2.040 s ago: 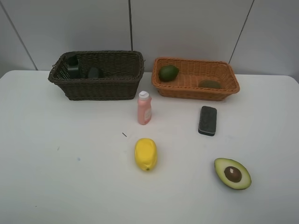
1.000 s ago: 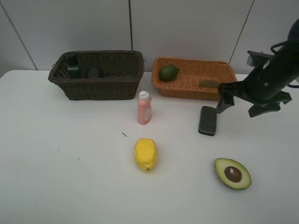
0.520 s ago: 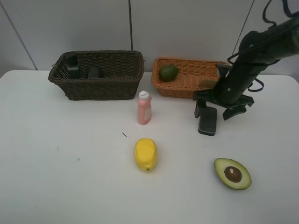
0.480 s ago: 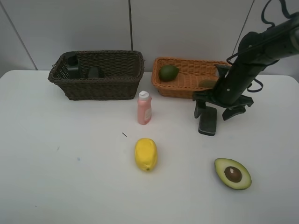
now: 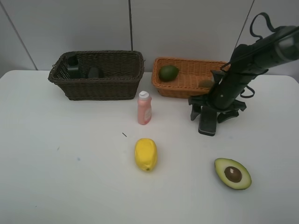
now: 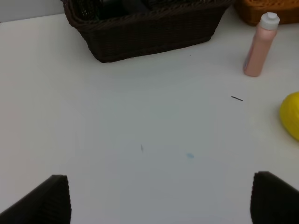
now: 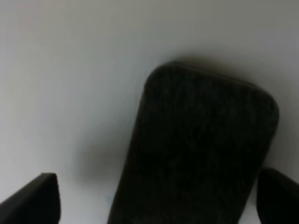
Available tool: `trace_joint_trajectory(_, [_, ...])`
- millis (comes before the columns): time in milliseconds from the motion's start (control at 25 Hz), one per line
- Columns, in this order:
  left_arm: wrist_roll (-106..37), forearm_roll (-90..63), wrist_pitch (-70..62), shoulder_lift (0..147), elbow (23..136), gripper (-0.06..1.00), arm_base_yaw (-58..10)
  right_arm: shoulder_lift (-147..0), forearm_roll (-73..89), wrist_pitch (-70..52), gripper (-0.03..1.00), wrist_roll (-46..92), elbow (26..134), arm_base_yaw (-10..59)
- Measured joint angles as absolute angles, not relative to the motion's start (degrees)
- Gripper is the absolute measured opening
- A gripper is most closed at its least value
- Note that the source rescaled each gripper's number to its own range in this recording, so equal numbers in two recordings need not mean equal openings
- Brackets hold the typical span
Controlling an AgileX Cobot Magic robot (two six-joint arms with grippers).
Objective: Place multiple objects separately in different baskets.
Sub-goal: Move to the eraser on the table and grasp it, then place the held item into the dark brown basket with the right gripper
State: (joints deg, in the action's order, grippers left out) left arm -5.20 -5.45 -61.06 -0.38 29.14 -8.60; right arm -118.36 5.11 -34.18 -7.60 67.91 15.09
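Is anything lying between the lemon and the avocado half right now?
Nothing. In the exterior high view, the stretch of white table between the lemon and the avocado half is bare.

I count two baskets [image 5: 100, 88] [image 5: 180, 91], two bottles [image 5: 72, 67] [image 5: 144, 109], and one each of lime [image 5: 168, 73], kiwi [image 5: 206, 84], lemon [image 5: 145, 154], avocado [image 5: 232, 173], eraser [image 5: 208, 124], cup [image 5: 95, 72].

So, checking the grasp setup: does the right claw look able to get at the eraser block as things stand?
Probably yes. The right claw hangs open directly over the eraser block, with its fingers either side of it, and nothing lies between; the small pink bottle stands well off.
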Motion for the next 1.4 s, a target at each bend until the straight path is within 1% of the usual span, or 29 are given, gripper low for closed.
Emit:
trace_joint_trajectory(200, [-5.2,-5.4,-61.1,-0.4,29.1,0.99,-8.6,-118.5,5.1,-33.8,1.0,-7.6,68.2,15.1])
trace_joint_trajectory(240, [-5.2,-5.4,-61.1,-0.4,29.1,0.99,-8.6,-118.5,5.0,-33.8,0.97,-7.6,68.2,15.1])
trace_joint_trajectory(280, [-5.2,-5.4,-61.1,-0.4,29.1,0.99,-8.6,-118.5,4.9,-33.8,0.91,-7.6,68.2,15.1])
trace_joint_trajectory(320, [-5.2,-5.4,-61.1,-0.4,29.1,0.99,-8.6,-118.7,4.7,-33.8,0.79,-7.6,68.2,15.1])
trace_joint_trajectory(360, [-5.2,-5.4,-61.1,-0.4,29.1,0.99,-8.6,-118.7,4.6,-33.8,0.65,-7.6,68.3,15.1])
trace_joint_trajectory(400, [-5.2,-5.4,-61.1,-0.4,29.1,0.99,-8.6,-118.8,4.6,-34.0,0.44,-7.6,68.3,15.1])
trace_joint_trajectory(440, [-5.2,-5.4,-61.1,-0.4,29.1,0.99,-8.6,-118.8,4.6,-34.1,0.37,-7.8,68.3,15.1])
trace_joint_trajectory(480, [-5.2,-5.4,-61.1,-0.4,29.1,0.99,-8.6,-118.9,4.3,-34.2,0.39,-7.8,68.3,15.1])
trace_joint_trajectory(800, [-5.2,-5.4,-61.1,-0.4,29.1,0.99,-8.6,-118.0,1.6,-35.8,0.39,-7.8,68.4,15.3])
trace_joint_trajectory(1000, [-5.2,-5.4,-61.1,-0.4,29.1,0.99,-8.6,-109.6,0.0,-37.8,0.39,-7.8,67.7,17.9])
trace_joint_trajectory(1120, [-5.2,-5.4,-61.1,-0.4,29.1,0.99,-8.6,-103.0,0.0,-33.2,0.38,-7.8,67.7,22.2])
trace_joint_trajectory(1200, [-5.2,-5.4,-61.1,-0.4,29.1,0.99,-8.6,-101.3,0.4,-28.7,0.38,-7.9,68.2,25.2])
trace_joint_trajectory(1320, [-5.2,-5.4,-61.1,-0.4,29.1,0.99,-8.6,-102.5,0.9,-20.6,0.38,-9.2,71.5,29.5])
trace_joint_trajectory(1400, [-5.2,-5.4,-61.1,-0.4,29.1,0.99,-8.6,-105.9,1.9,-16.7,0.38,-10.0,76.5,30.9])
